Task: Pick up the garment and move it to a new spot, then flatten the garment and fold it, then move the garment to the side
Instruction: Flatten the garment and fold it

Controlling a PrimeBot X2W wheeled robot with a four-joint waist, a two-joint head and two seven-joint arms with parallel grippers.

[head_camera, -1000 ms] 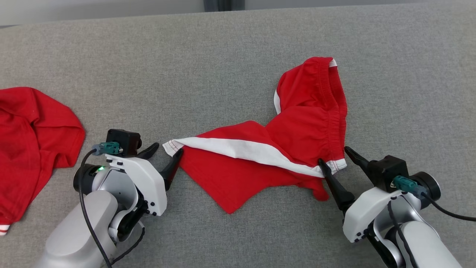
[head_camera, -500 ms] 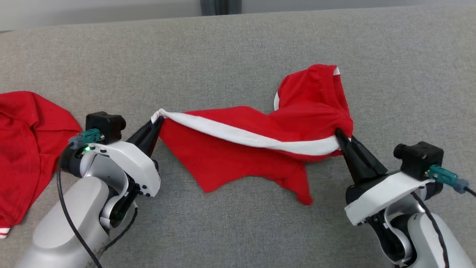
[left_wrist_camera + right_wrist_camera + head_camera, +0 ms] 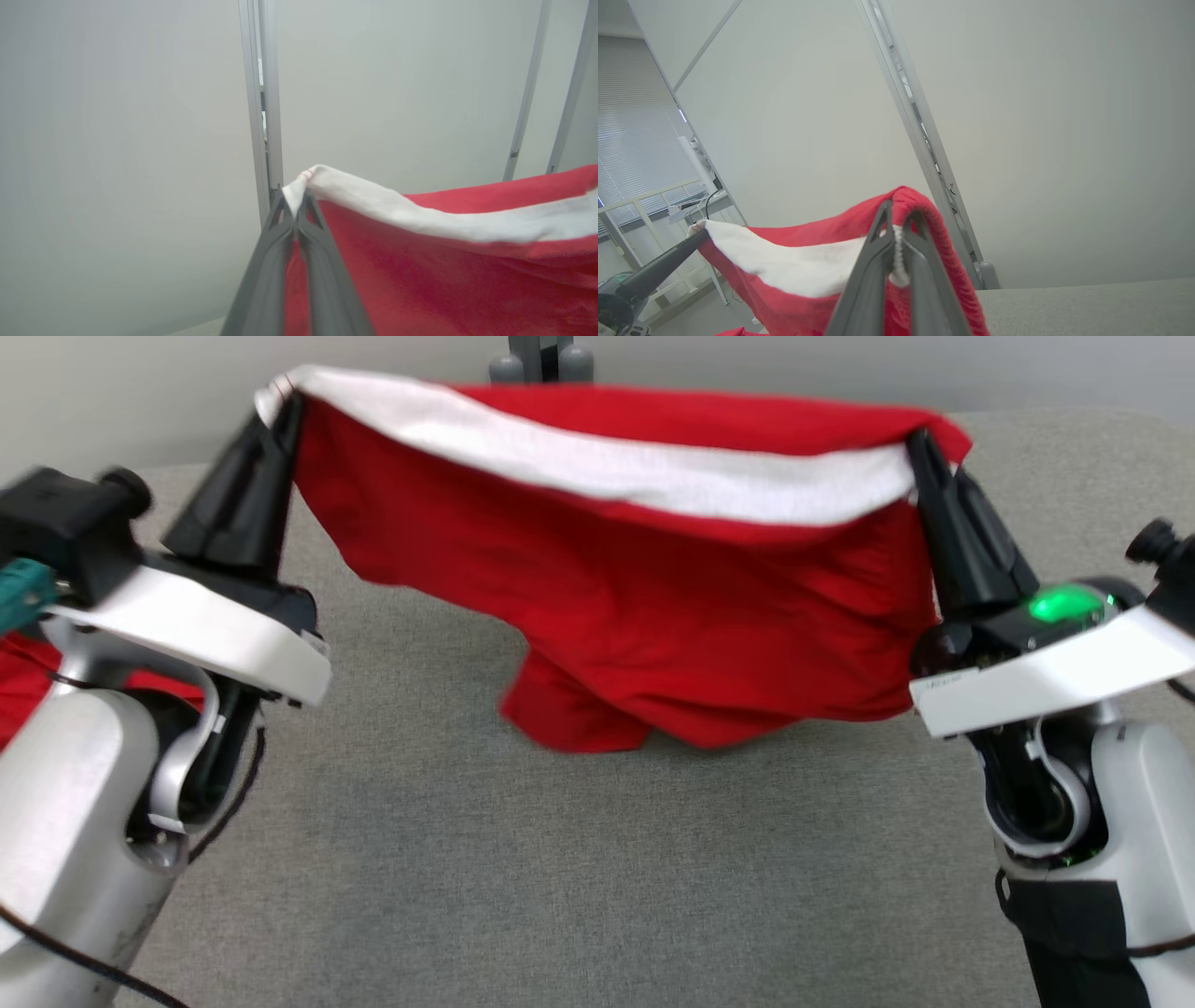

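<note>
The garment (image 3: 653,607) is a pair of red shorts with a white side band, hanging stretched in the air above the grey table (image 3: 560,859). My left gripper (image 3: 280,406) is shut on its white left corner, and my right gripper (image 3: 920,443) is shut on the right corner. The left wrist view shows my left gripper (image 3: 293,210) pinching the white hem of the garment (image 3: 444,261). In the right wrist view my right gripper (image 3: 896,224) clamps the white band of the garment (image 3: 794,266), with the left gripper (image 3: 698,235) holding the far end.
A second red garment (image 3: 28,677) lies on the table at the far left, mostly hidden behind my left arm. Pale walls and metal frame posts (image 3: 266,93) stand behind the table.
Both grippers closed on the garment's corners and raised it off the table, pulling it taut between them. The head view has also shifted.
</note>
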